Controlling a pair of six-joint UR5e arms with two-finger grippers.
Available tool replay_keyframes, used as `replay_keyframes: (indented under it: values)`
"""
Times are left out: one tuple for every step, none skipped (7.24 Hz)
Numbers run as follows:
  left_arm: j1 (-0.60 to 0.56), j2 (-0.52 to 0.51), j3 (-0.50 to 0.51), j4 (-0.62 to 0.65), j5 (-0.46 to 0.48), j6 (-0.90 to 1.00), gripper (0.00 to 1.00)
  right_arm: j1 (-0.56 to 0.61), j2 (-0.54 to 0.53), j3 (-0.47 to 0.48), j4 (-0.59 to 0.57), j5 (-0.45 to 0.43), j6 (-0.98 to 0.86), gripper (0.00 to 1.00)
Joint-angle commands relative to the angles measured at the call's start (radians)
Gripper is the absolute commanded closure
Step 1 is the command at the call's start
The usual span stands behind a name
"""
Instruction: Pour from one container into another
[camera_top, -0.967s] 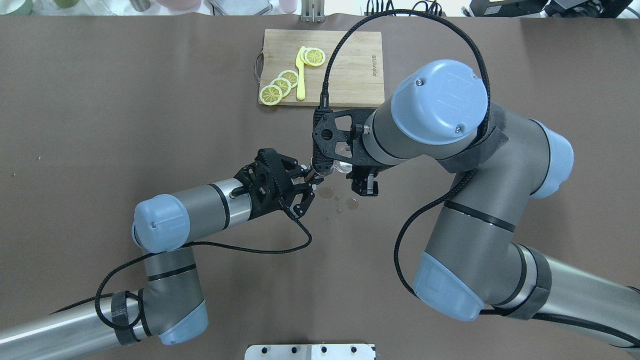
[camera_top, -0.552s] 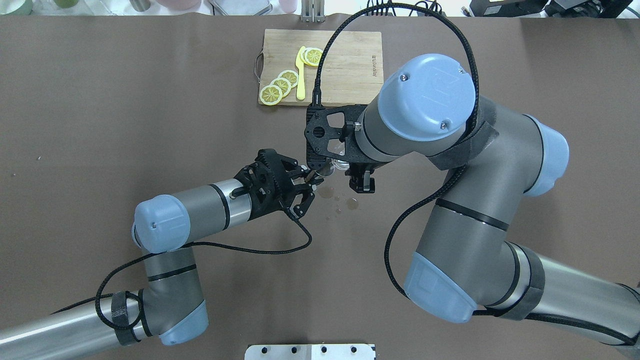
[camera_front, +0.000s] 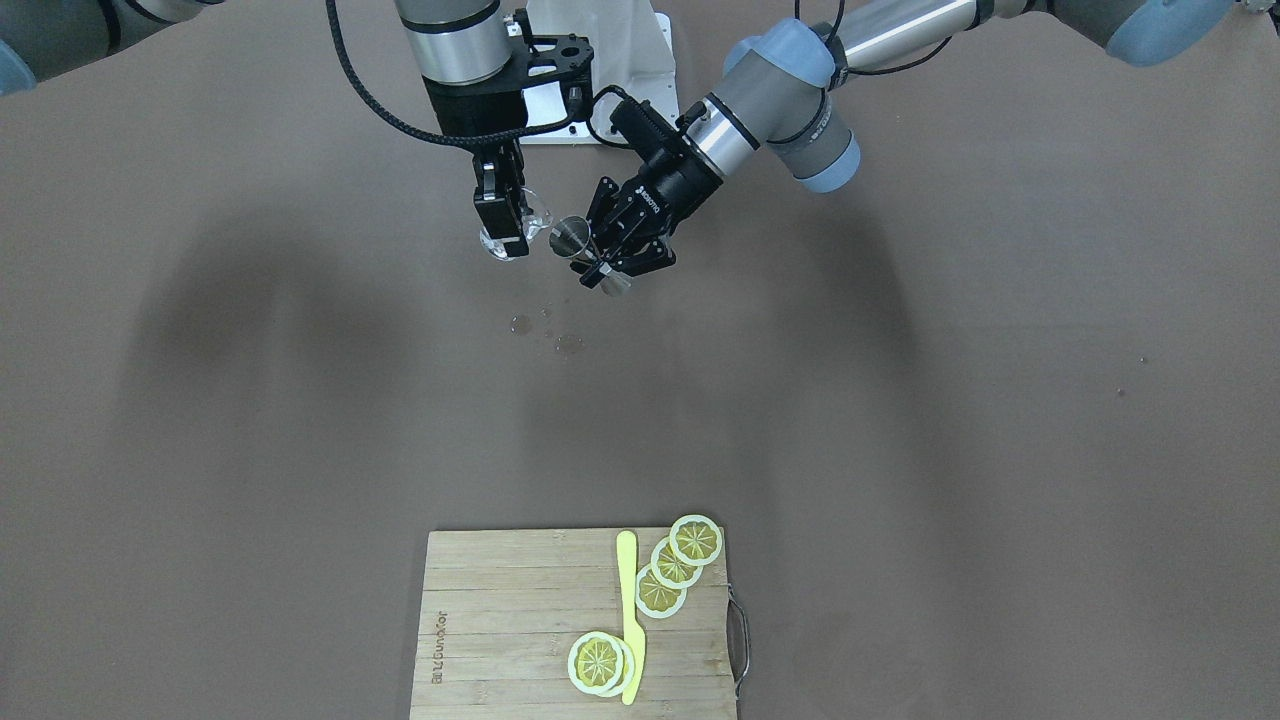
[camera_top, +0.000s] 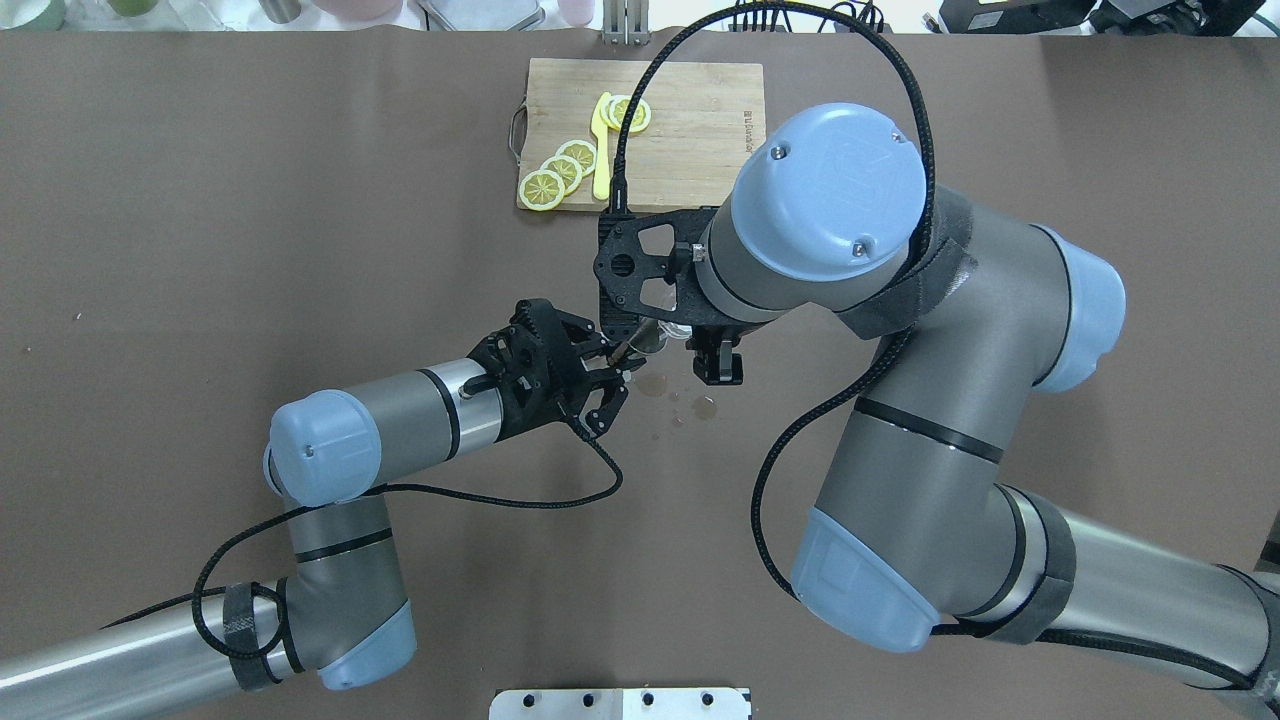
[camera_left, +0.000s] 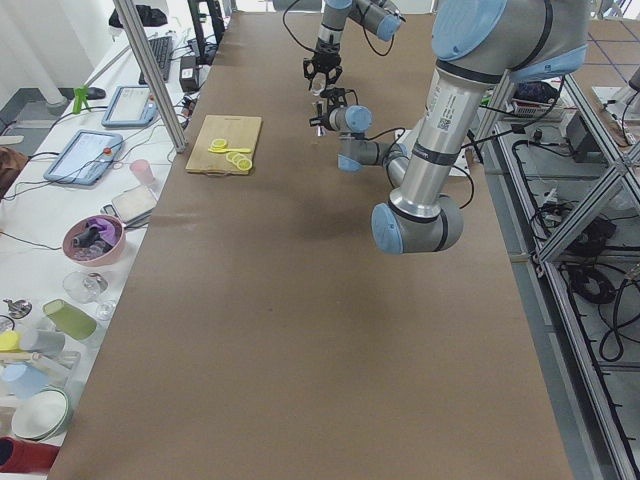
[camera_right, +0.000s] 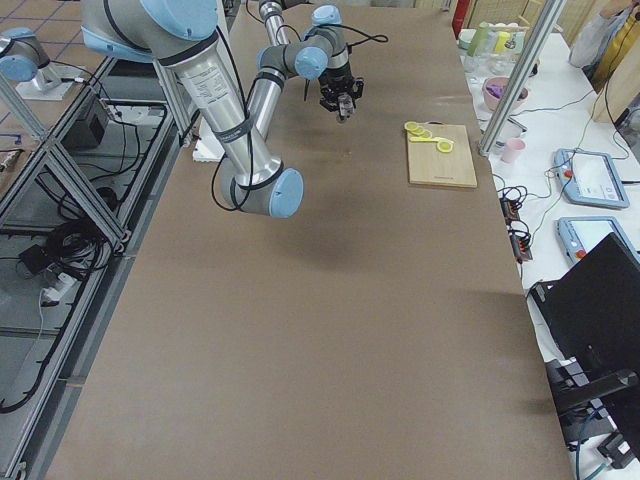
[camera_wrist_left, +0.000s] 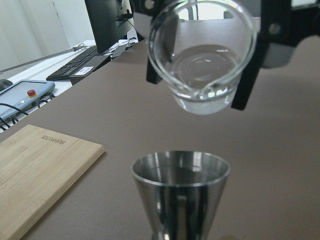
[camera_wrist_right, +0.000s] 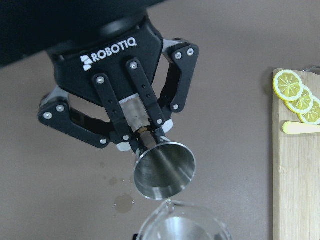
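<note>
Bright, even overhead light here, so the arms only drop soft, wide shadows on the brown table (camera_front: 1000, 450). Left wrist cam: white glare behind the glass cup (camera_wrist_left: 202, 92), background mushy, steel jigger (camera_wrist_left: 181, 197) sharp. Right wrist cam blurs the cup's rim up close.

One glass cup (camera_wrist_left: 202, 65) and one metal jigger (camera_wrist_left: 180, 192) are hanging above the one table (camera_front: 900, 400). One cutting board (camera_front: 500, 600) is lying there, carrying what look like five lemon slices (camera_front: 695, 540) and one yellow knife (camera_front: 627, 590).
</note>
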Motion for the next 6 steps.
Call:
replay_keyframes:
  values:
    - [0.000, -0.001, 0.001, 0.000, 0.000, 0.000, 1.00, -0.015, 0.024, -0.022, -0.016, -0.015, -0.001, 1.00]
    - [0.000, -0.002, 0.002, 0.000, 0.002, -0.001, 1.00, -0.015, 0.033, -0.034, -0.018, -0.015, -0.001, 1.00]
    - [0.000, -0.004, -0.001, 0.000, 0.000, -0.003, 1.00, -0.017, 0.044, -0.045, -0.018, -0.015, -0.001, 1.00]
    - [0.000, -0.004, 0.001, 0.000, 0.000, -0.003, 1.00, -0.017, 0.045, -0.048, -0.018, -0.018, -0.001, 1.00]
    - [0.000, -0.004, 0.001, 0.000, 0.000, -0.003, 1.00, -0.018, 0.045, -0.049, -0.025, -0.021, -0.001, 1.00]
    - [0.000, -0.002, 0.002, 0.000, 0.000, -0.003, 1.00, -0.018, 0.047, -0.049, -0.034, -0.024, -0.011, 1.00]
